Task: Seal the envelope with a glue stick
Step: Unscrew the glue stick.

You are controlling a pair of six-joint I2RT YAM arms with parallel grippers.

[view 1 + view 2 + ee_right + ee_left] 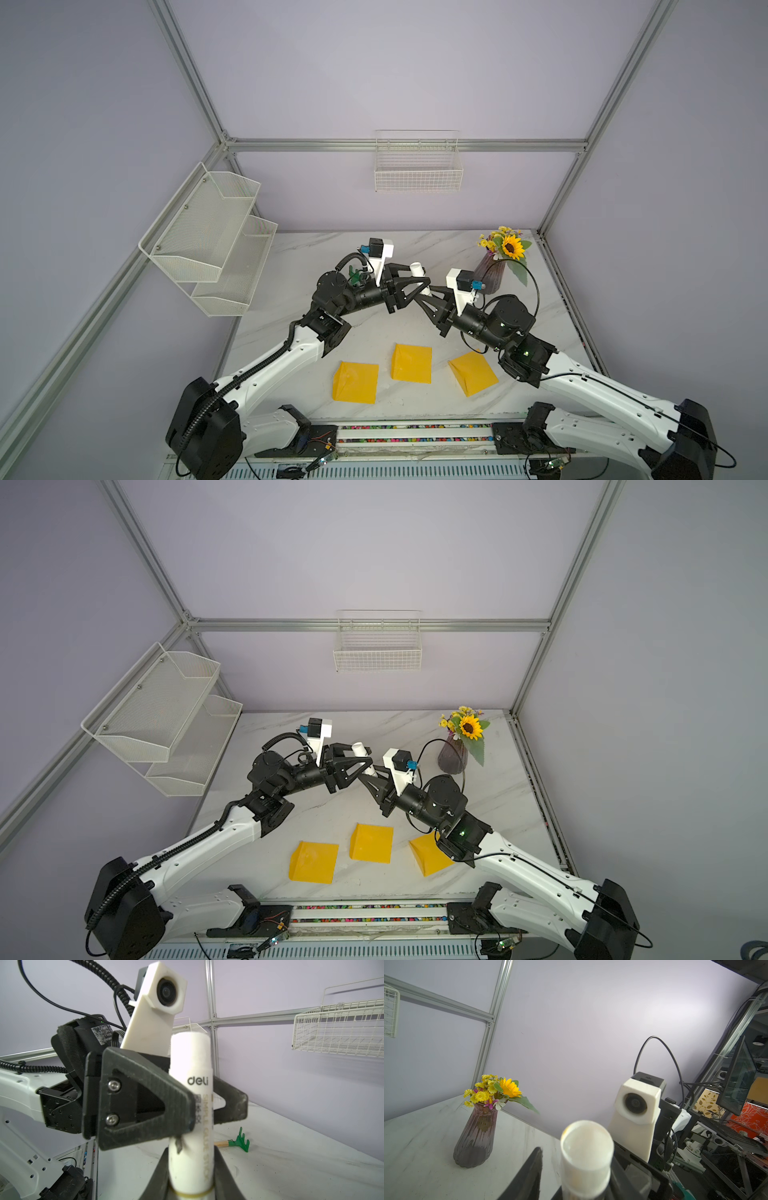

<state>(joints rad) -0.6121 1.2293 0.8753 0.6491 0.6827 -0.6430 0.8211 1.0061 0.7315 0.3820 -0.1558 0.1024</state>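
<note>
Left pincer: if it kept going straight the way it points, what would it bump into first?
Probably the right pincer, almost tip to tip with the left pincer and shut on the glue stick standing between the left one's open fingers. Depth is unclear: the stick might hit its palm first.

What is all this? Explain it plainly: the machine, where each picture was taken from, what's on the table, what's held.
This is a robot with a left arm and a right arm, each ending in a two-fingered pincer. Both top views look down on the whole marble table; each wrist view comes from a camera riding on one arm. On the table are three yellow envelopes, a vase of flowers and a green toy rake. Above the table, the right pincer is shut on the bottom of a white glue stick. The left pincer has its jaws around the stick's upper part, with a gap on one side in the left wrist view.
</note>
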